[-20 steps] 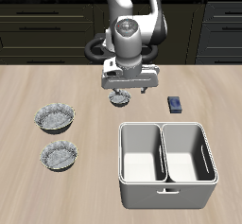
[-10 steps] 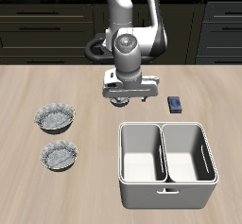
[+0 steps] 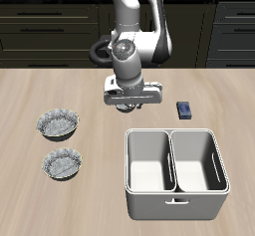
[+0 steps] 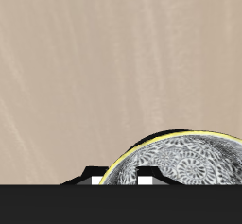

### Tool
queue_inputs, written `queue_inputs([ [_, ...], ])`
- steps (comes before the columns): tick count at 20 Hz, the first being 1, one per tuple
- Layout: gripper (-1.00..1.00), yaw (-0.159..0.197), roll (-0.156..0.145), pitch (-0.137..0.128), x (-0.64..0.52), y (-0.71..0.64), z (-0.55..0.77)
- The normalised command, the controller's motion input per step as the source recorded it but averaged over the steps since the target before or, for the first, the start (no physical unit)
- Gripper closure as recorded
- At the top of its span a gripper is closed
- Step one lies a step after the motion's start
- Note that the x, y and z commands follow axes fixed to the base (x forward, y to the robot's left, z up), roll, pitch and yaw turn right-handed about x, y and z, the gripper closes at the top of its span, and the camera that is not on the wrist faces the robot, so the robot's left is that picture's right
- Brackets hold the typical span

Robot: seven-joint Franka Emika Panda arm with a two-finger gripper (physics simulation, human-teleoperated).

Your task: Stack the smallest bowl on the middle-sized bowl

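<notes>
Near the table's centre, end effector hung low over the smallest bowl; finger state hidden, cannot tell. Bowl probably light, stiff, slick; best pinched across its smooth rim. Middle-sized bowl sat well apart, nearer the front edge.

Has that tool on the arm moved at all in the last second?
Yes. The tool has lowered and turned over the smallest bowl, judged against the small blue block beside it, which stayed put.

We can read no text, label, brand, number or sign on anything in either view.
</notes>
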Motion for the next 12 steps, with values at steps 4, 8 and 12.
queue_inputs([
  [4,1.0,-0.019,-0.009,-0.001,0.02,-0.11,0.08],
  [8,1.0,-0.006,-0.029,-0.032,0.02,-0.16,0.24],
  [12,1.0,-0.016,-0.023,-0.063,0.06,-0.15,0.38],
])
